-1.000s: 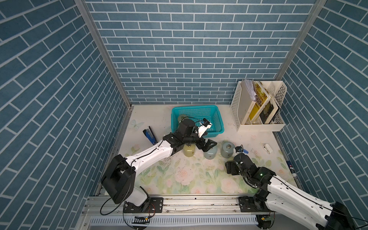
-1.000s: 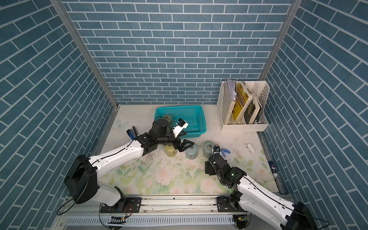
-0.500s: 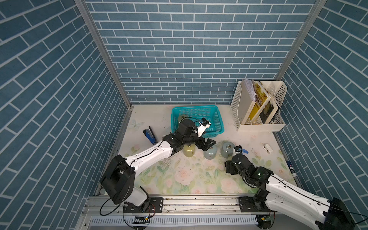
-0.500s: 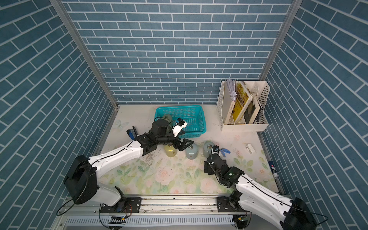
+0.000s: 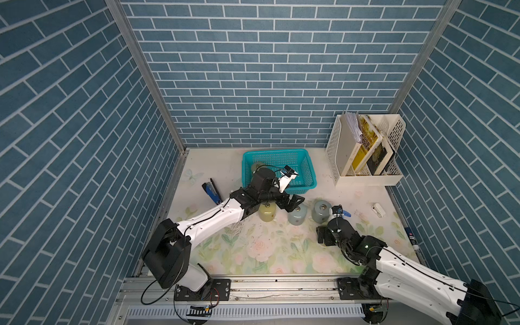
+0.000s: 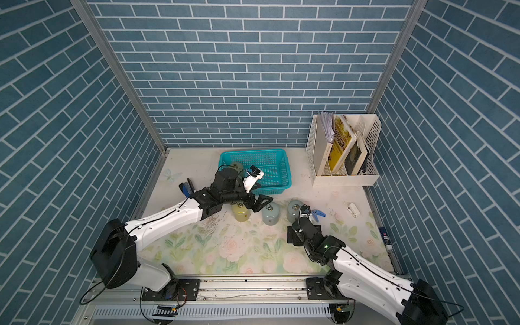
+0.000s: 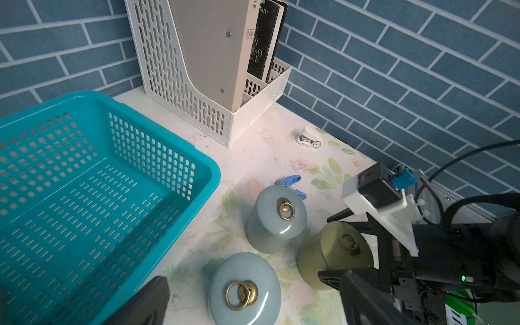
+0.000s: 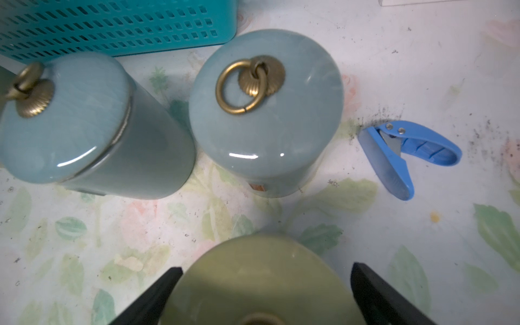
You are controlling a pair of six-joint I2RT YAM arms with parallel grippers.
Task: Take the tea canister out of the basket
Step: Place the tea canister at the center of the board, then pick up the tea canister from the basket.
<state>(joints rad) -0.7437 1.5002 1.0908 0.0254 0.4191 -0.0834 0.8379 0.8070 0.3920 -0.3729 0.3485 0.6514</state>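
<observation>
The teal basket [image 5: 306, 180] [image 6: 284, 180] [image 7: 202, 168] stands at the back of the table. One tea canister [image 5: 256, 166] [image 6: 236, 166] stands in its far left corner, partly hidden by my left arm. Outside the basket stand an olive canister [image 5: 266, 213] and two blue-grey ones [image 5: 295, 218] [image 5: 320, 212]. My left gripper [image 5: 291, 204] [image 6: 260, 203] hangs open above the middle blue-grey canister [image 7: 244, 289]. My right gripper [image 8: 266, 270] is open, with its fingers on either side of another olive canister [image 8: 261, 287] [image 7: 332, 253] that stands on the table.
A white file rack [image 5: 365, 157] with books fills the back right corner. A blue stapler [image 5: 211, 192] lies left of the basket. A blue clip [image 8: 408, 152] lies beside the right-hand canister. A small white stapler [image 5: 377, 209] and a pen [image 5: 412, 236] lie near the right wall.
My right gripper's jaws have spread apart around the olive canister, and the right arm has edged slightly left. The left arm has moved only slightly.
</observation>
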